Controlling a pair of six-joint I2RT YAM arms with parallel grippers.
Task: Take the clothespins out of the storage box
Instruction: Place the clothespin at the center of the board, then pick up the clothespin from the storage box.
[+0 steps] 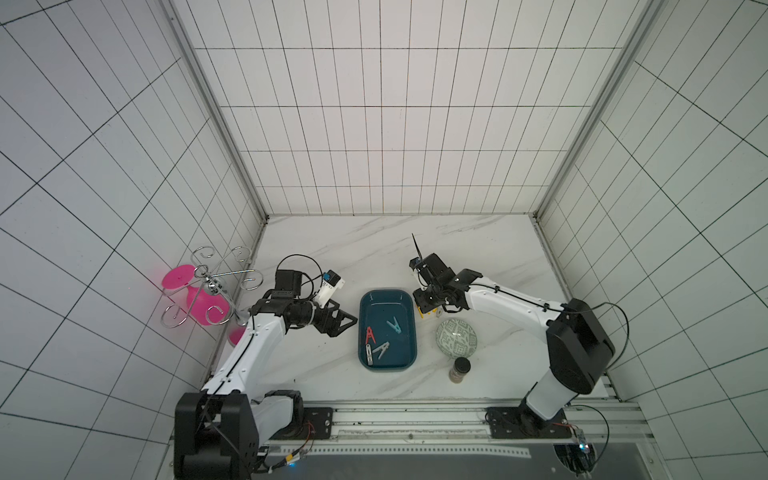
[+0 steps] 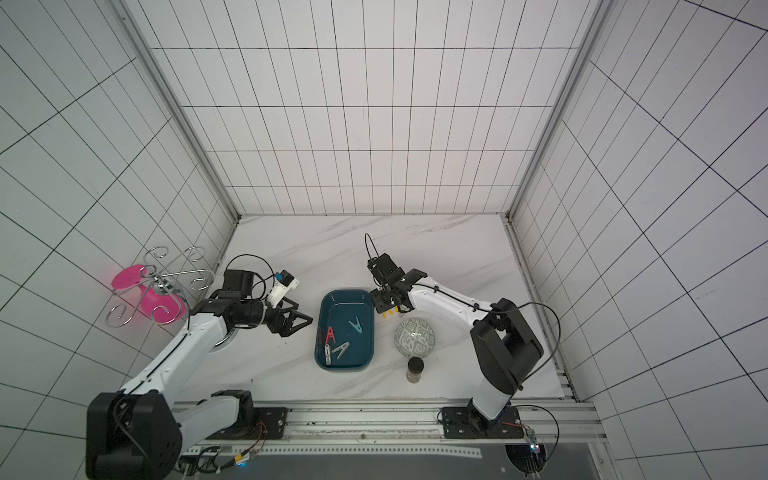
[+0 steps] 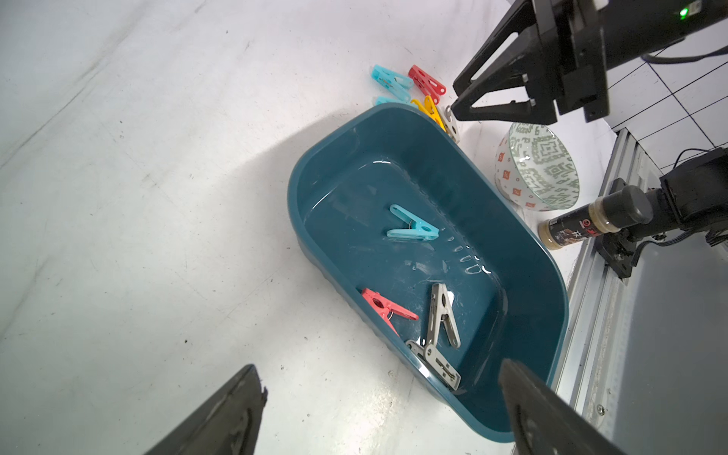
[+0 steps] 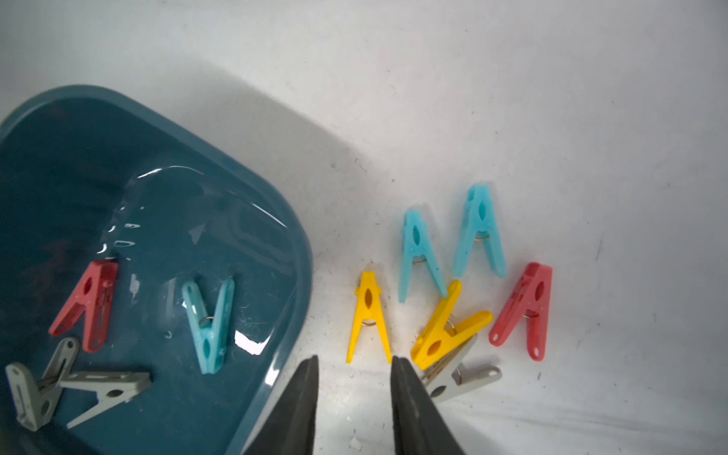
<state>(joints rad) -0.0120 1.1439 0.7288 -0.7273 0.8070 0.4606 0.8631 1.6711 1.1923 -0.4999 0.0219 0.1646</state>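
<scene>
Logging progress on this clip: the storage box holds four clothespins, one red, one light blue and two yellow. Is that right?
Not quite: the pair is grey, not yellow. In the right wrist view the storage box holds the red clothespin, the light blue clothespin and two grey clothespins; the yellow clothespins lie outside on the table.

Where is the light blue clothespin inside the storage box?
In both top views the light blue clothespin lies right of centre in the storage box, toward the bowl, apart from the red clothespin.
</scene>
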